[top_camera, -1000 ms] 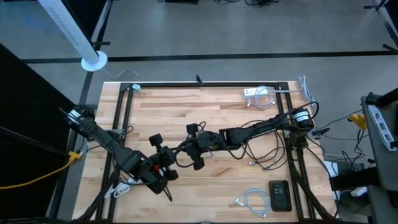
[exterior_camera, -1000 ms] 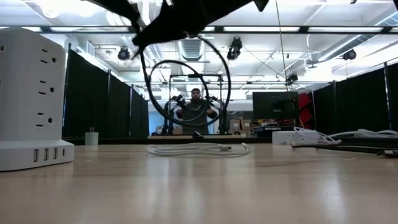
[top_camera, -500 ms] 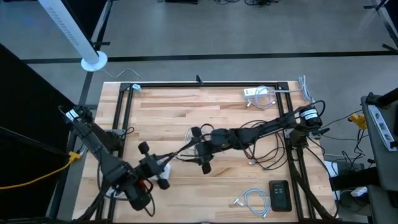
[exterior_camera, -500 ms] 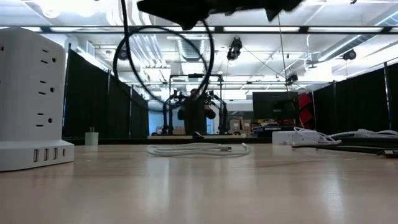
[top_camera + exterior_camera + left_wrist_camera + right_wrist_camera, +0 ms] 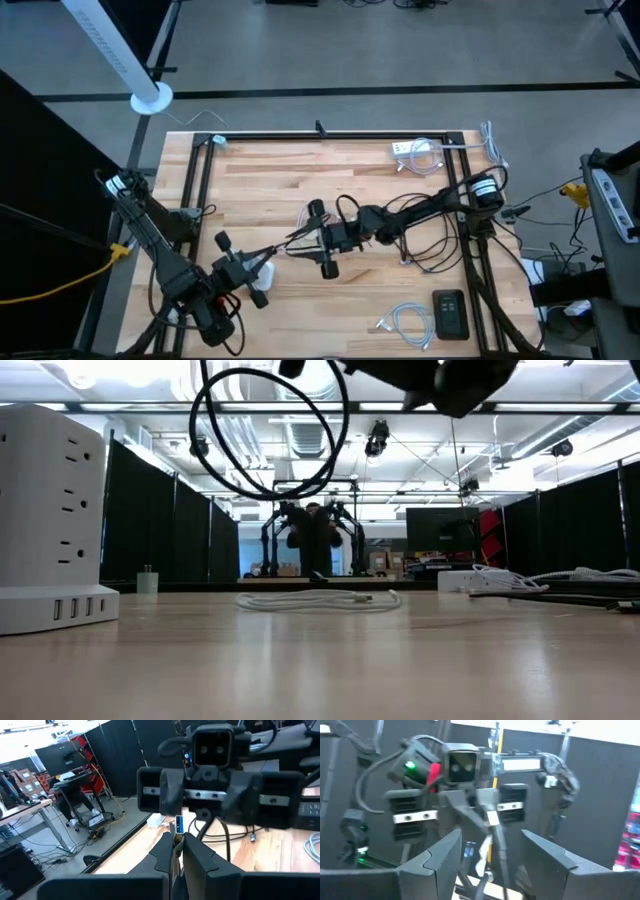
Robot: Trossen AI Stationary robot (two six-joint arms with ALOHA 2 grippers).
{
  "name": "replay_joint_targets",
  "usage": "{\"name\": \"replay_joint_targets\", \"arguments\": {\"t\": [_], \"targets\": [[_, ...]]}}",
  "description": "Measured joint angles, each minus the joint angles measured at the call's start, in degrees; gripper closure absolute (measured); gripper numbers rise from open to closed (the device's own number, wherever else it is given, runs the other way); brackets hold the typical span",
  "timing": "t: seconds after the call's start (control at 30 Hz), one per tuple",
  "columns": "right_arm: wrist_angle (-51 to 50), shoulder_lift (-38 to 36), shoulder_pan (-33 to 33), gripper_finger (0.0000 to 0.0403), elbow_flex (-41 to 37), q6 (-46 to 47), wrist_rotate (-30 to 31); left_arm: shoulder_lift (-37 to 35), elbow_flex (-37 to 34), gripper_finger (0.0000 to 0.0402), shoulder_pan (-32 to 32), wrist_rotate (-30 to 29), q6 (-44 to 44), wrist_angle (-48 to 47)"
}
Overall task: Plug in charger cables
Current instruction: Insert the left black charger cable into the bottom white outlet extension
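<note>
My left gripper (image 5: 266,258) hovers over the table's near left part, shut on the plug end of the long black charger cable (image 5: 290,241). The cable runs from there toward my right gripper (image 5: 320,239), which hangs open over the middle of the table. It passes between the spread fingers (image 5: 445,857) and loops up behind them (image 5: 270,430). The white cube adapter (image 5: 259,297) stands on the table under my left arm. A white coiled cable (image 5: 405,321) lies at the near right. My left gripper pinches the black cable's small plug (image 5: 179,826) between its two fingers, which lie along it. The plug's blue-marked tip sticks out past the fingertips (image 5: 192,851). It is lifted clear of the table, and the cable trails from it toward my right gripper.
The white power strip (image 5: 413,150) with a white cable lies at the far right. A black oblong device (image 5: 450,313) sits at the near right beside the coiled cable. More black cable (image 5: 425,250) is strewn right of the middle. A person stands beyond the table (image 5: 315,540).
My left gripper has drawn back from my right gripper toward the table's near left corner, still shut on the plug. The black cable has stretched out between the two grippers, and its raised loop has shifted. My right gripper has stayed open.
</note>
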Motion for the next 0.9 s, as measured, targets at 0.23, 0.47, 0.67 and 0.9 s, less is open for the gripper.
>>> {"name": "replay_joint_targets", "arguments": {"t": [0.23,0.47,0.67,0.9], "targets": [[4.5,5.2,-1.9,0.0223,4.0,7.2,-4.7,0.0,0.1,0.0395,-0.7,-0.6,4.3,5.3],[5.0,7.5,-1.9,0.0237,6.7,9.9,-7.3,0.0,0.1,0.0395,-0.7,-0.7,6.4,6.0],[4.9,7.8,-2.0,0.0261,7.1,11.2,-7.6,0.0,0.1,0.0395,-0.7,-0.7,7.0,6.1],[4.3,7.7,-2.0,0.0301,7.2,11.2,-7.6,0.0,0.1,0.0395,-0.7,-1.5,7.5,6.1]]}}
